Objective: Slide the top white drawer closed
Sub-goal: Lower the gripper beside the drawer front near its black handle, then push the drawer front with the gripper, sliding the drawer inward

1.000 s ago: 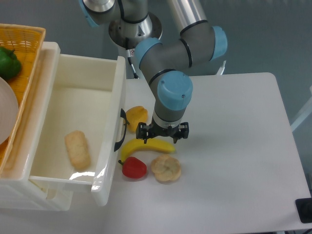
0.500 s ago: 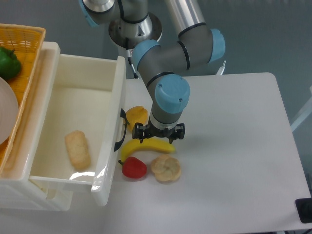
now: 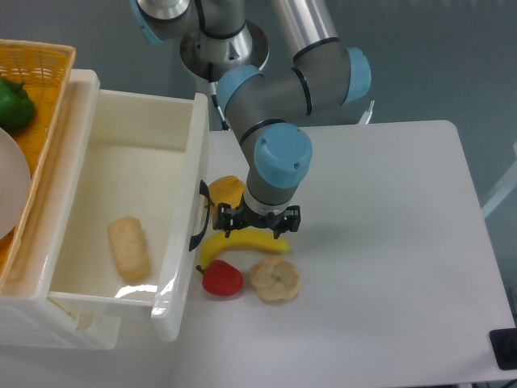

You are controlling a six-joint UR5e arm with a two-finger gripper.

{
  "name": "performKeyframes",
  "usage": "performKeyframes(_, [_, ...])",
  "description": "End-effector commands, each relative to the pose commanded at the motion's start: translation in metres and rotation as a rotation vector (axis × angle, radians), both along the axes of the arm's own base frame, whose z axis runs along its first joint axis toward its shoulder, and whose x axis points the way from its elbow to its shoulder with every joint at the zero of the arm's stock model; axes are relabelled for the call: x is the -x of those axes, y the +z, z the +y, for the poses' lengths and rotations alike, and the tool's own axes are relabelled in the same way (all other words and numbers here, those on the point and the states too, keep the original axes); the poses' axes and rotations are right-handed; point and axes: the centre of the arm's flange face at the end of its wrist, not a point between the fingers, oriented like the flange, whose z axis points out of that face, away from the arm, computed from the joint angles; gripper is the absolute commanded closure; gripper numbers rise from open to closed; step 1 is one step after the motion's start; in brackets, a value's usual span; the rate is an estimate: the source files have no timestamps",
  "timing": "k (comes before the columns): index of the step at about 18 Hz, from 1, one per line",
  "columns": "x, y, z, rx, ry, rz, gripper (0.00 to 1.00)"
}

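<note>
The top white drawer (image 3: 129, 210), a deep glossy cream-white plastic box, stands pulled far out of its cabinet at the left side of the table, its front panel with the curved black handle (image 3: 199, 217) facing the open tabletop. Inside it, on the floor of the box, lies a single pale oblong bread roll (image 3: 128, 247). Beneath its front corner the lower white drawer front (image 3: 73, 327) just shows. Along the drawer's left side sits an orange wicker basket (image 3: 40, 73) holding a green bell pepper (image 3: 14, 105).

Just beside the drawer front, on the white table (image 3: 380, 242), lies a small cluster of toy food: a yellow banana (image 3: 242, 244), a red pepper (image 3: 221, 278), a round tan bun (image 3: 275, 280), and an orange-yellow piece (image 3: 229, 191) partly hidden behind the arm.

The black two-finger gripper (image 3: 257, 221) hangs from the grey and blue arm directly over the banana, close to the drawer handle but apart from it. Its fingers appear spread apart, holding nothing.
</note>
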Motion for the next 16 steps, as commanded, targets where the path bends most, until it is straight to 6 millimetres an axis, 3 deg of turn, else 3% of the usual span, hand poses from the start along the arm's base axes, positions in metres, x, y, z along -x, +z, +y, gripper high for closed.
performKeyframes(16, [-0.012, 0.005, 0.005, -0.016, -0.013, -0.021, 0.0])
